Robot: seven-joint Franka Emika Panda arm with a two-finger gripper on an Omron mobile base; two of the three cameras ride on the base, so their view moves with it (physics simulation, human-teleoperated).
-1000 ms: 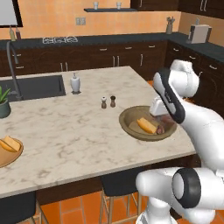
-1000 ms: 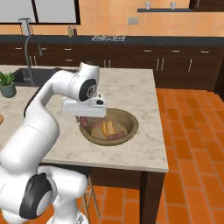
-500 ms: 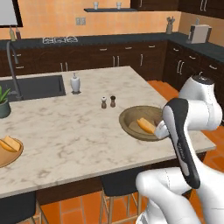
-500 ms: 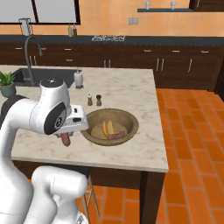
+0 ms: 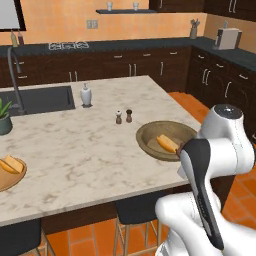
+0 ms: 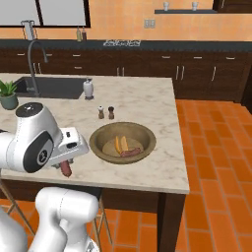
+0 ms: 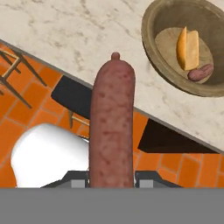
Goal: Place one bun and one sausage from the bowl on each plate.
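The arm has swung back from the bowl (image 6: 123,142) since a moment ago, and the gripper (image 6: 66,167) now hangs off the near edge of the table (image 6: 147,106), to the left of the bowl in the right base view. The jaws are closed on a sausage (image 7: 111,127), which sticks out straight ahead of them in the hand view, reddish-brown with a small knot at its tip. From the right base view the same sausage points down below the hand, seen against the tabletop close to its near edge.

The bowl sits near the table's near right edge. In it lie one bun (image 7: 188,47) and one more sausage (image 7: 200,72), touching each other, the bun tilted against the bowl's bottom.

Far off at the table's left near corner is a plate (image 5: 7,176) with a bun (image 5: 11,164) on it. Salt and pepper shakers (image 5: 123,116) stand just beyond the bowl, a white bottle (image 5: 86,95) farther back beside the sink (image 5: 35,99).
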